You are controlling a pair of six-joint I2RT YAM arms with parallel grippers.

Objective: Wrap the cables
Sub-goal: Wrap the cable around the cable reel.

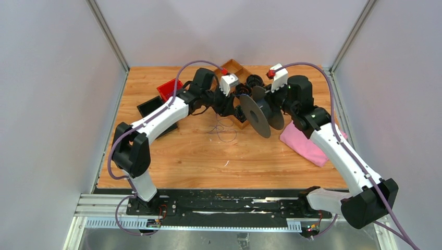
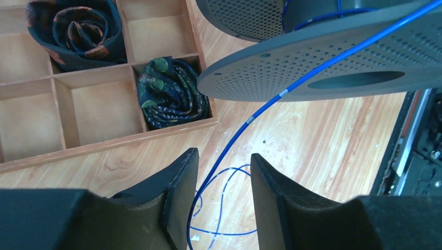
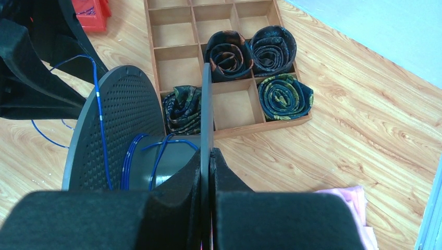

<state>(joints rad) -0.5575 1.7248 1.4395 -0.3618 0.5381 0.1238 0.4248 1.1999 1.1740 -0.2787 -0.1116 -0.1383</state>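
Observation:
A thin blue cable [image 2: 292, 86] runs down from the dark grey perforated spool [image 2: 333, 57] and passes between the fingers of my left gripper [image 2: 224, 154]. That gripper is open, with the strand lying close to the left finger [image 2: 180, 182] and a clear gap to the right one. The cable's loose loops [image 2: 229, 208] lie on the wooden table below, seen as dark thin curls [image 1: 225, 130] from above. My right gripper [image 3: 210, 152] is shut on the spool's thin flange [image 3: 206, 104], holding the spool [image 1: 258, 112] on edge above the table. A few blue turns [image 3: 136, 151] sit on the hub.
A wooden compartment tray [image 2: 94, 104] with rolled patterned ties [image 2: 172, 91] lies just beyond the spool. A red box [image 1: 169, 88] and a black box [image 1: 151, 107] sit at the left, under the left arm. A pink cloth [image 1: 307, 143] lies under the right arm.

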